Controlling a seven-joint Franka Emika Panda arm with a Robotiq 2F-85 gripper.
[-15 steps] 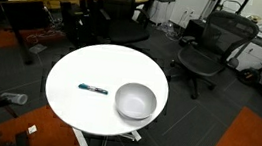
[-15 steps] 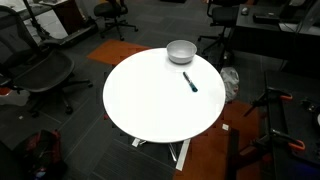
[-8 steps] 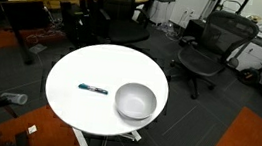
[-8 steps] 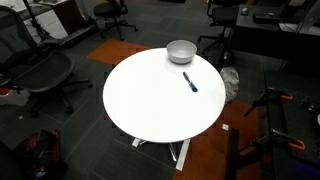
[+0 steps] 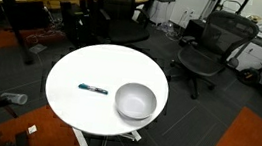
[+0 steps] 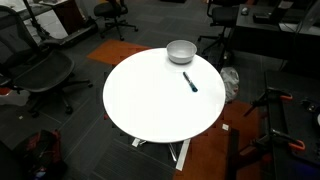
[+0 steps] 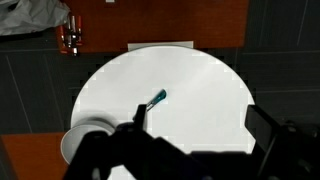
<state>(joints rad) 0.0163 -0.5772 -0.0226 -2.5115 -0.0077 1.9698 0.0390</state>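
surface: round white table (image 5: 76, 66), marker (image 5: 93, 89), bowl (image 5: 136, 101) | room: office chairs (image 5: 212, 43) | tool (image 7: 197, 125): spread wide, above table

A slim marker (image 5: 93, 89) with a dark barrel and a teal end is seen lying flat on the round white table (image 5: 82, 65), nearer its middle than its rim. In the wrist view the marker (image 7: 157, 98) is shown aslant, teal end uppermost. A pale, round bowl (image 5: 135, 102) is set upright close to the table's edge, mouth up. The marker is placed near the bowl (image 6: 181, 51), apart from it and not touching.
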